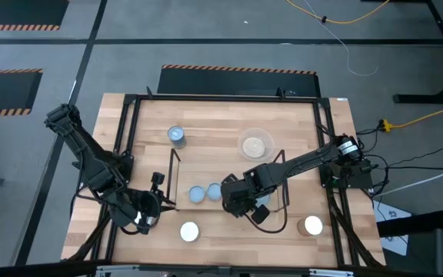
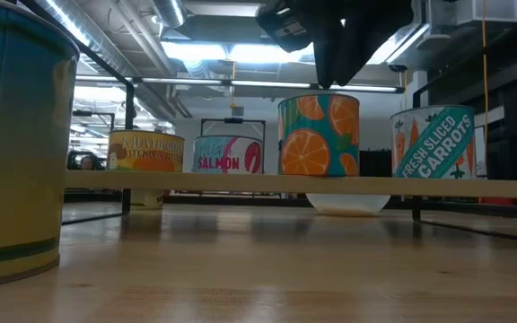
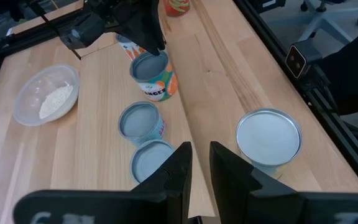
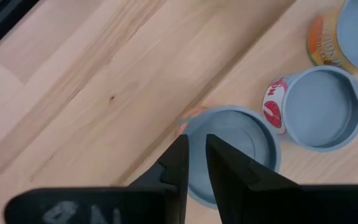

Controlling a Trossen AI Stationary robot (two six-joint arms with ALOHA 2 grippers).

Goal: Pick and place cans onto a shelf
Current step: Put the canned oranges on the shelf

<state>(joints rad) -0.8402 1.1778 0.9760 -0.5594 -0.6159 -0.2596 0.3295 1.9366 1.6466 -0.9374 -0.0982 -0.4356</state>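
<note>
The shelf (image 1: 175,175), a wooden board (image 2: 196,185) on thin black rods, stands mid-table. On it stand a yellow can (image 2: 146,151), a salmon can (image 2: 228,154), an orange-print can (image 2: 319,135) and a carrots can (image 2: 434,142). My right gripper (image 4: 196,155) hangs over the orange-print can (image 4: 235,146), narrowly open, its fingers pointing down on either side of the can's rim. My left gripper (image 3: 201,163) waits near the table's near left, above the shelf's left end. It is narrowly open with nothing between its fingers. My right gripper comes from above at the rim (image 4: 190,127) of the orange-print can, one finger over the recessed top and one outside the wall. Whether either finger touches the rim I cannot tell. The can stands upright on the shelf board.
On the table stand a white-topped can (image 1: 189,231) near the front, another (image 1: 312,225) at the near right and a blue-topped can (image 1: 177,136) at the far left. A clear dish (image 1: 255,144) with tan contents sits behind the shelf. A black frame (image 1: 206,98) edges the table.
</note>
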